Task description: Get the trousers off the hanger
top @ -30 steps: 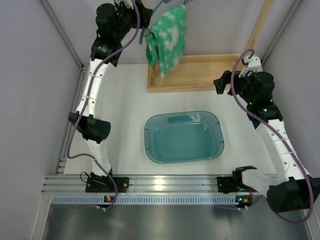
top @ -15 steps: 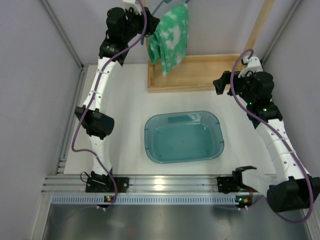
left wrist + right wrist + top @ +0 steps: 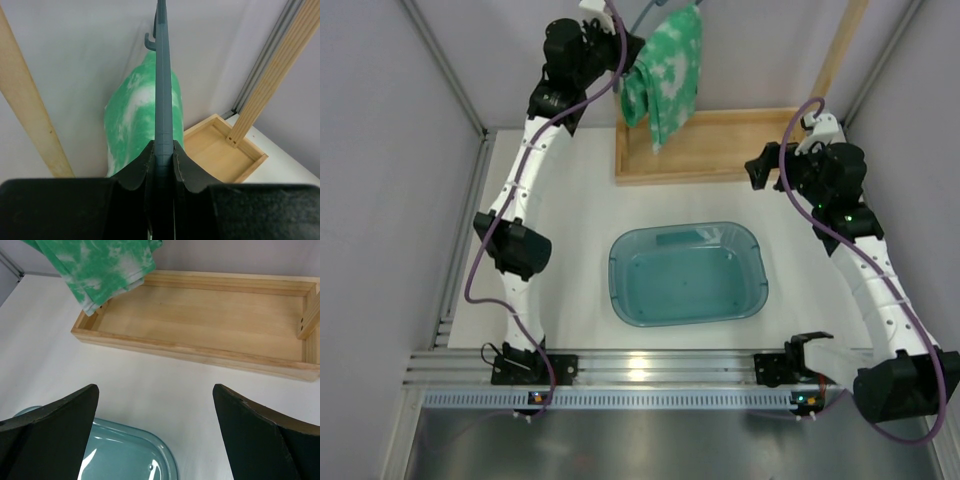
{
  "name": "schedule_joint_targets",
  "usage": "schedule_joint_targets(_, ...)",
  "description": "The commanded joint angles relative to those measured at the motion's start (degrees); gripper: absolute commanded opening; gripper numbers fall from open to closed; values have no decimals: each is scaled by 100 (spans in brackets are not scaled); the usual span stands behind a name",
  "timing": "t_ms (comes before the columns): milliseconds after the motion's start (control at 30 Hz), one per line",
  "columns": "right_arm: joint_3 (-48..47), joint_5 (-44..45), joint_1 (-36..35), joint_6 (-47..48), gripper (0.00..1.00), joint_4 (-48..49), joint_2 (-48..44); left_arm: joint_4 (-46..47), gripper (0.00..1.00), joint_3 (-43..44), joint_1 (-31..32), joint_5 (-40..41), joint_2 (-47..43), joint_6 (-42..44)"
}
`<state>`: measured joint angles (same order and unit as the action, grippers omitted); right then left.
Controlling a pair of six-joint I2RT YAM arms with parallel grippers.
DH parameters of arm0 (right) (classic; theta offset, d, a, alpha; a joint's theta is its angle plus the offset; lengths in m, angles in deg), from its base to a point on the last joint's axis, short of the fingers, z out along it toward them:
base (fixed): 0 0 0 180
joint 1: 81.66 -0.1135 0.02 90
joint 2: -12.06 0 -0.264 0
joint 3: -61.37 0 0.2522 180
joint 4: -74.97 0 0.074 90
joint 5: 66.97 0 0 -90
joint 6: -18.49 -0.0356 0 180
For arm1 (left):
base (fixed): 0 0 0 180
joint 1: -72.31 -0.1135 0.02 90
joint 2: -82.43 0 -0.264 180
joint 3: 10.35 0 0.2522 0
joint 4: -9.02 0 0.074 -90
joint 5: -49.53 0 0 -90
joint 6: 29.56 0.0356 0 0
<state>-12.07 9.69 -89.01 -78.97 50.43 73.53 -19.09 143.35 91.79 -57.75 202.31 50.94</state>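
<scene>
Trousers (image 3: 665, 70) hang draped on the hanger (image 3: 163, 75), above the far left corner of the wooden tray (image 3: 720, 165). Your left jaws are clamped on the hanger's thin rod there, just beside the cloth. Your right jaws stand wide apart, holding nothing, by the tray's near right end, above the worktop (image 3: 570, 220).

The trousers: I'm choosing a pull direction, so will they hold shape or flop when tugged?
Probably floppy: the trousers hang in soft folds from the hanger. Likely light, since that thin rod carries them. Hanging bunched, they may drag rather than slide.
</scene>
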Motion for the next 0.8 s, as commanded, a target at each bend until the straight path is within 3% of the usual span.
schedule_joint_targets(0, -131, -54, -64, 114, 99, 130, 5, 1150, 0, -431, 3, 242, -393, 36)
schedule_joint_targets(100, -167, -54, -64, 131, 99, 121, 5, 2063, 0, -994, 11, 339, -718, -157)
schedule_joint_targets(233, -176, -19, -56, 122, 99, 138, -4, 2550, 0, -1013, 11, 410, -825, -316)
schedule_joint_targets(767, -123, 25, -64, -44, 99, 252, -126, 3193, 0, -591, 38, 445, -904, -369)
